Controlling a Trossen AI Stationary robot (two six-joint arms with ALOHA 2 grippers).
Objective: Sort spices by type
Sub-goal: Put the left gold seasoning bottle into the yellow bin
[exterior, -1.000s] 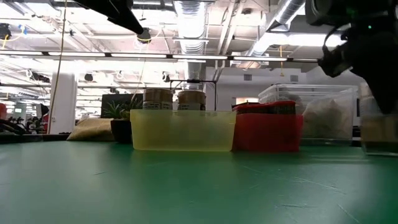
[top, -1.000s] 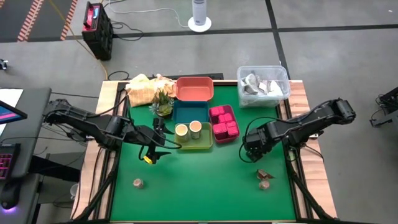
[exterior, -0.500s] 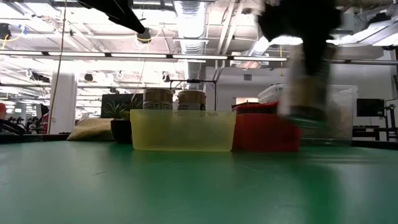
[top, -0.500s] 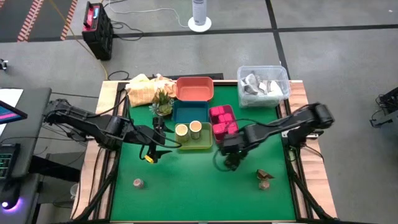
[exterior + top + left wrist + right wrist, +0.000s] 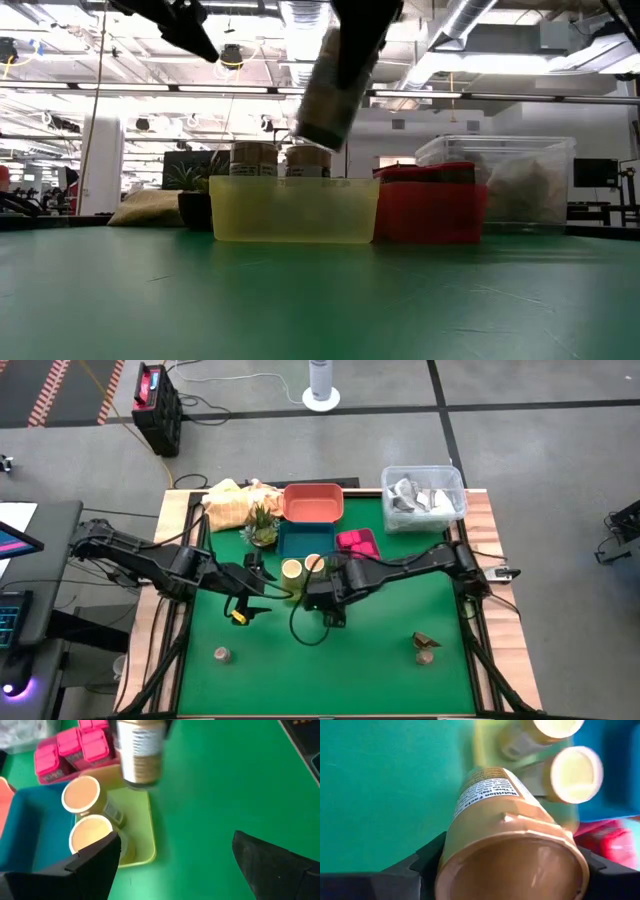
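Right gripper [image 5: 322, 592]: fingers pinch a tan jar [image 5: 507, 835] on both sides; held in the air over the yellow-green tray [image 5: 294, 210], tilted.
Held jar: tan plastic body with a white printed label; the right wrist view shows its lid, the left wrist view [image 5: 140, 751] shows its side and label.
Left gripper [image 5: 252, 592]: fingers spread, holding nothing, hovering just beside the yellow-green tray's near corner.
Low view only: held jar [image 5: 328, 98] hangs clear above the tray rim.
Yellow-green tray contents: two tan jars with pale tops [image 5: 89, 817], standing side by side at the far end.
Pink tray [image 5: 358, 543]: magenta square blocks [image 5: 70, 747], packed close.
Teal tray [image 5: 297, 538]: behind the yellow-green tray, touching it.
High view only: a small jar [image 5: 221, 654] near the surface's front left; brown lumps [image 5: 425, 647] front right, well apart from the trays.
Green surface [image 5: 380, 660]: carries all trays.
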